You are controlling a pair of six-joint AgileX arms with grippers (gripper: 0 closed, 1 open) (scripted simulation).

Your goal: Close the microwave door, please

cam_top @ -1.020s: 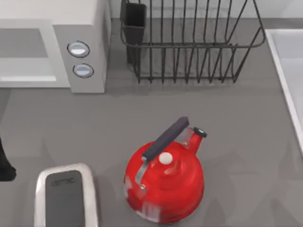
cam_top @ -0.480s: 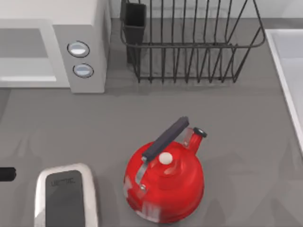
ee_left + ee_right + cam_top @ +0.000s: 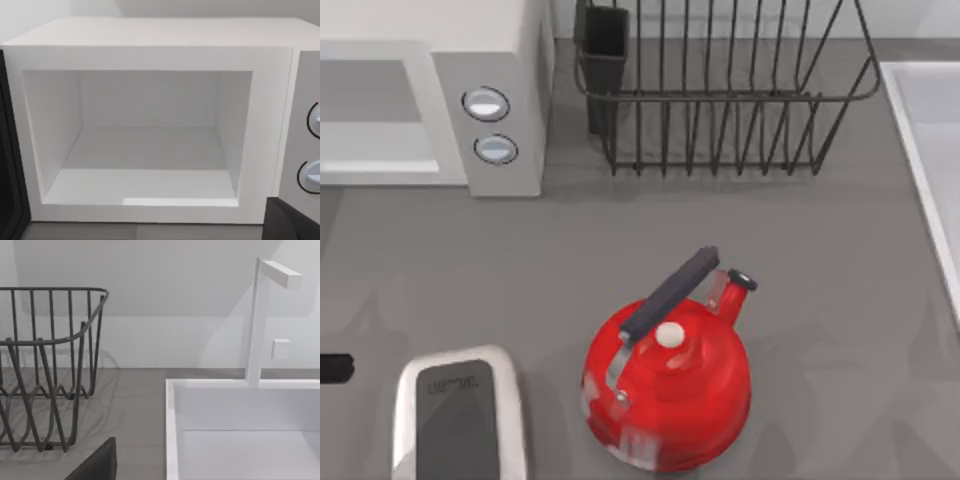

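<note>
red kettle (image 3: pixel 668 390) mid-table, wire rack (image 3: pixel 720 90) behind it, dark slab (image 3: pixel 460 415) front left, white sink (image 3: pixel 245 432) right

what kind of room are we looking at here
Most likely a kitchen counter: a microwave with its cavity open, a black wire dish rack, a red kettle and a white sink with a faucet.

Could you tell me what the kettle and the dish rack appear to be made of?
The kettle looks like glossy red enamelled or painted metal, judging by its sheen and pale highlights; its handle is matte and dark, perhaps plastic or rubber. The dish rack looks like thin dark wire, likely coated metal, from its slim bent bars.
</note>
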